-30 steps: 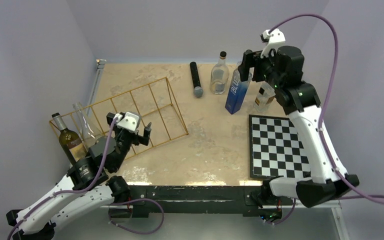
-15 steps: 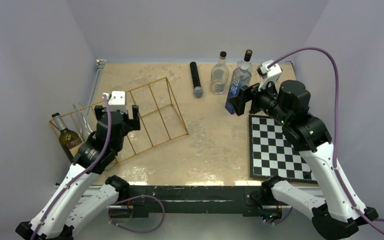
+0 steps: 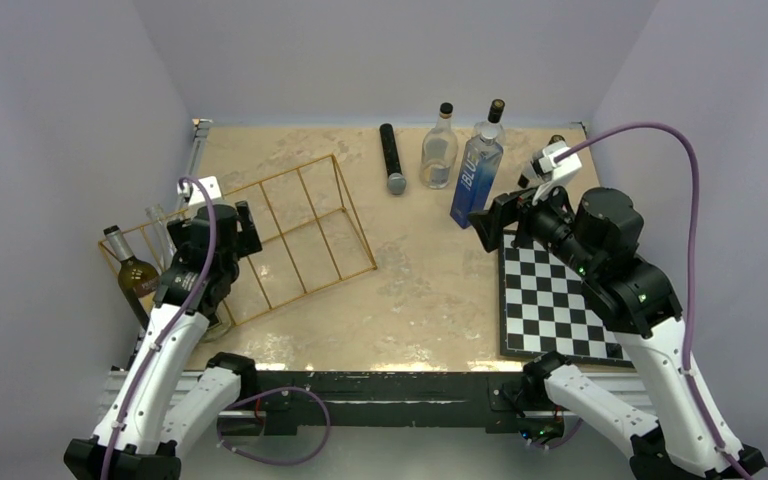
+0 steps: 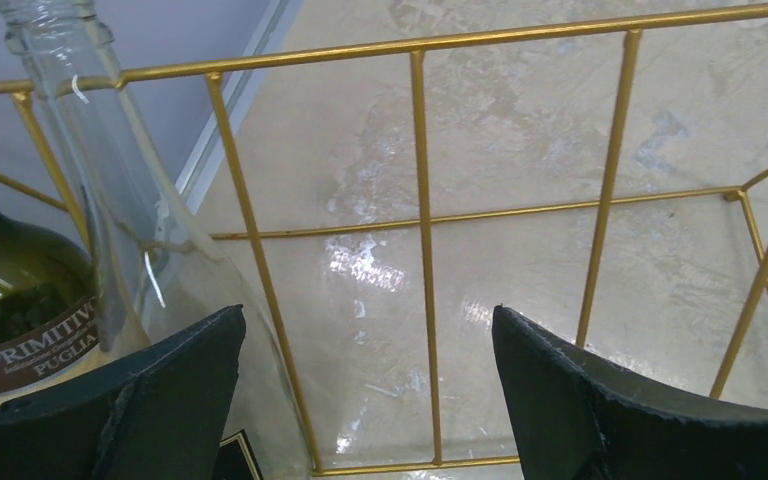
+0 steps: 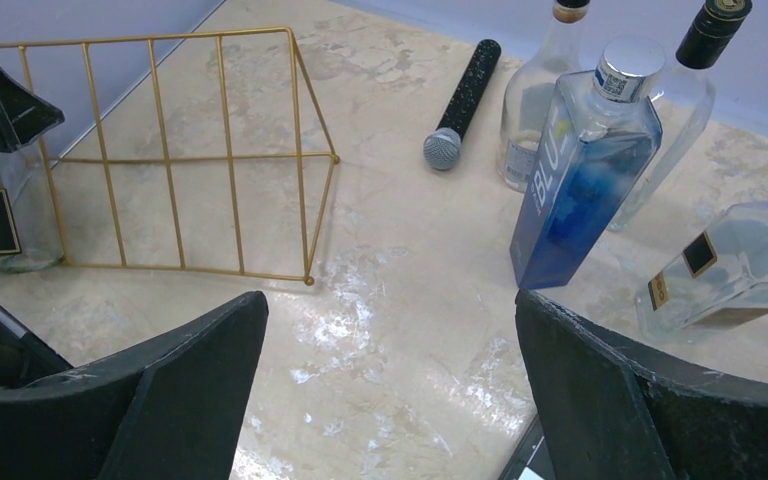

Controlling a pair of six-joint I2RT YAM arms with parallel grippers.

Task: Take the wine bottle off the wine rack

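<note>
The gold wire wine rack point(image 3: 305, 215) stands on the table's left half. A dark green wine bottle point(image 3: 136, 281) with a pale label rests in its leftmost bay, neck toward the far left. A clear glass bottle point(image 3: 163, 240) lies in the bay beside it. My left gripper point(image 3: 215, 226) is open and empty above the rack, just right of both bottles. The left wrist view shows the gripper point(image 4: 368, 320) over rack wires point(image 4: 420, 200), the clear bottle point(image 4: 110, 190) and the wine bottle point(image 4: 15, 320) at its left. My right gripper point(image 3: 507, 222) is open and empty.
At the back are a black microphone point(image 3: 391, 158), a clear bottle point(image 3: 439, 150), a blue bottle point(image 3: 473, 182) and a black-capped bottle point(image 3: 491, 122). A flat square bottle point(image 5: 735, 265) lies right of them. A chessboard point(image 3: 555, 295) lies at the right.
My left gripper has swung from the rack's near side to the left, over the bays beside the bottles. My right arm has drawn back from the back bottles to the chessboard's far edge.
</note>
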